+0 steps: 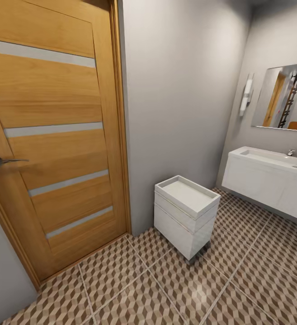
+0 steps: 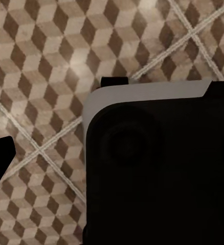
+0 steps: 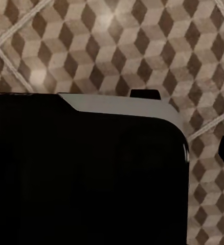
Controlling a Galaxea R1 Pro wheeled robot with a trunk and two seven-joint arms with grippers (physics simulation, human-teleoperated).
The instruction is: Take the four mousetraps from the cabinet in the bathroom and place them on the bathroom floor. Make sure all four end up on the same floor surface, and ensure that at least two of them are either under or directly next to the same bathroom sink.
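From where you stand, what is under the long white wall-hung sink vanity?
Under the white wall-hung vanity lies cube-patterned tiled floor in a dark shadowed strip. No mousetraps show there; farther back is hidden.

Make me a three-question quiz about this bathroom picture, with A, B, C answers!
1. Where is the small white drawer unit?
A. on the bathroom floor by the grey wall
B. on the sink
C. behind the door

2. How many pale stripes cross the wooden door?
A. two
B. four
C. six

3. Is the door open or shut?
A. wide open
B. half open
C. shut

Answers: 1 A, it stands on the tiles against the wall, apart from the sink. 2 B, four pale bands show. 3 C, it sits flat in its frame.
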